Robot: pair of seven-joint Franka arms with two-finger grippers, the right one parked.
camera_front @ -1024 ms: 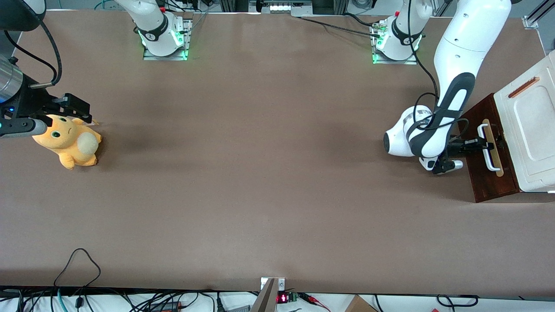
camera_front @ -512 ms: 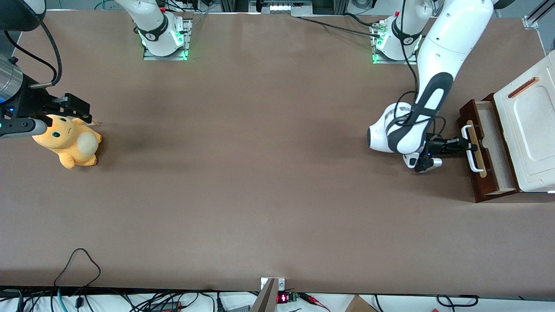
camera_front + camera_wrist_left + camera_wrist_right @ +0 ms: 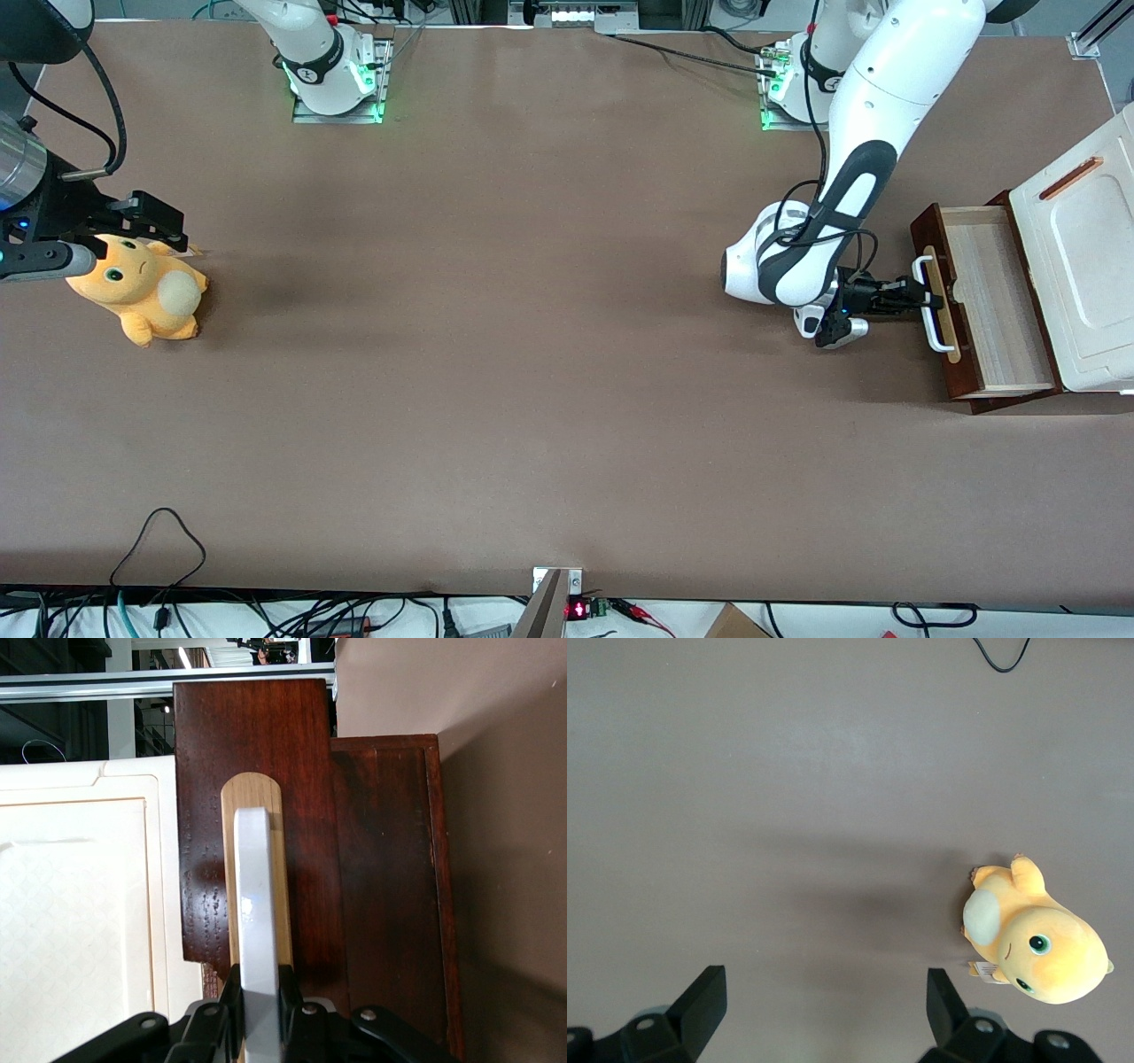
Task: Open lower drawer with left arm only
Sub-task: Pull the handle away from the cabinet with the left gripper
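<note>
Brown bench (image 3: 532, 354) carries the white left arm (image 3: 873, 115); at its working end the lower drawer (image 3: 979, 310) stands pulled out (pale inside showing), the tool (image 3: 912, 294) clamped on its white handle (image 3: 928, 301).

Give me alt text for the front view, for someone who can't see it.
The left arm has its gripper shut on the white handle of the lower drawer, which is pulled well out, showing pale wood inside. An orange plush toy lies toward the parked arm's end.
</note>
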